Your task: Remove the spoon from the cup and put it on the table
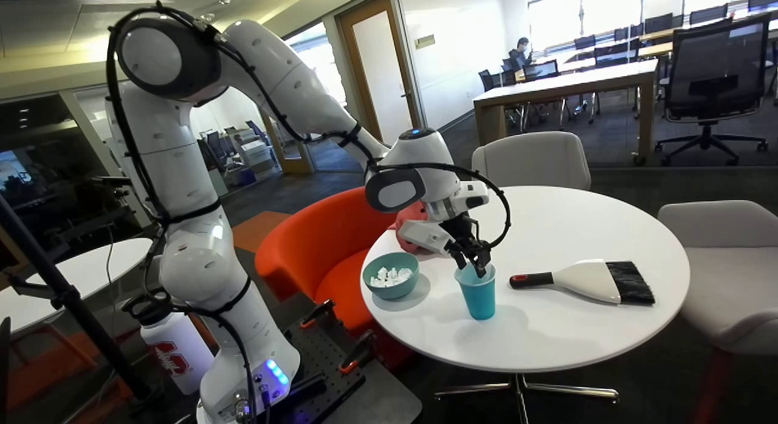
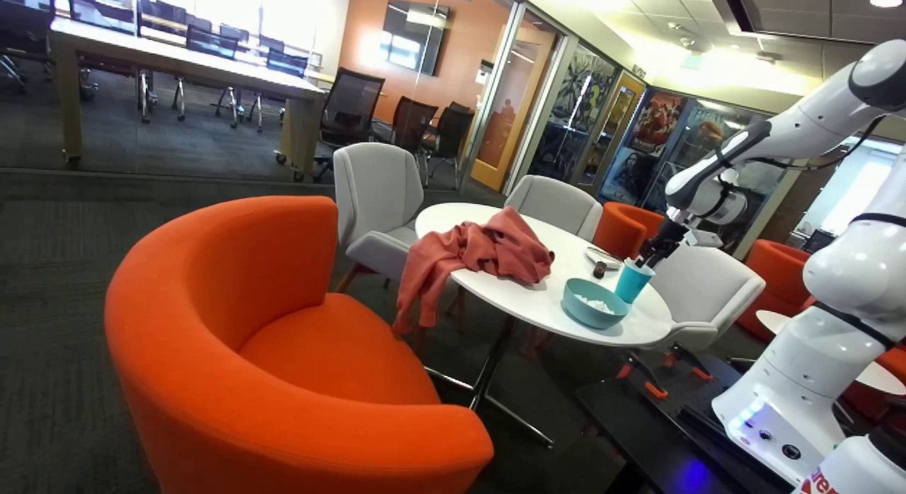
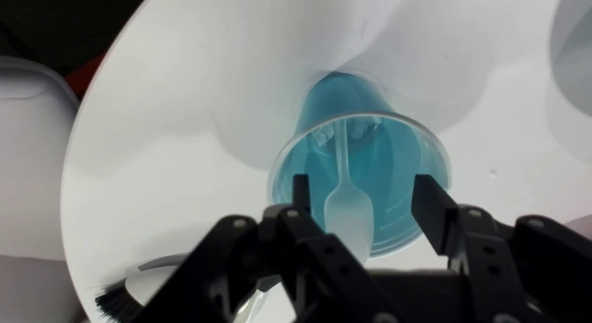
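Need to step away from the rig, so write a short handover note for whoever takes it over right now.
Gripper: open, at the mouth of the blue plastic cup, its fingers either side of the white plastic spoon in the wrist view, not gripping it.
Spoon: in the cup, wide end up, handle down.
Cup: upright on the round white table, between the teal bowl and the hand brush.
Done: fingers lined up at the spoon; spoon not yet out.
Left: close on it, lift it clear, lay it on the table.
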`<state>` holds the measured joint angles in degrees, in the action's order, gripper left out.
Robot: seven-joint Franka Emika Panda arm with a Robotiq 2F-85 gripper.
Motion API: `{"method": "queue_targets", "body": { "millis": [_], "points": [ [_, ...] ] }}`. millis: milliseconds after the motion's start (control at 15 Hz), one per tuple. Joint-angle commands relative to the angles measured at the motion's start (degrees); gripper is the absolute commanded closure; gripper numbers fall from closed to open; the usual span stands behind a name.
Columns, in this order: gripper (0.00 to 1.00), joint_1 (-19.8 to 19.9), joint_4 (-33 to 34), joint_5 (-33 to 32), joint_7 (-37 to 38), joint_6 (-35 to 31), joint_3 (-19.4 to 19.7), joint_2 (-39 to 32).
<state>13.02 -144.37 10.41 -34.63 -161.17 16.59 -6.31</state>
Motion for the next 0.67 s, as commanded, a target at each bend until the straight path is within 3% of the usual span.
{"method": "queue_targets", "body": {
  "millis": [0, 267, 600],
  "points": [
    [0.49, 0.3, 0.1, 4.5, -1.9, -4.1, -1.8, -2.2],
    [0.54, 0.6, 0.8, 6.8, -1.8, -6.7, -3.1, -4.5],
    [0.53, 0.7, 1.7, 6.8, -1.2, -8.8, -3.4, -6.6]
  ]
}}
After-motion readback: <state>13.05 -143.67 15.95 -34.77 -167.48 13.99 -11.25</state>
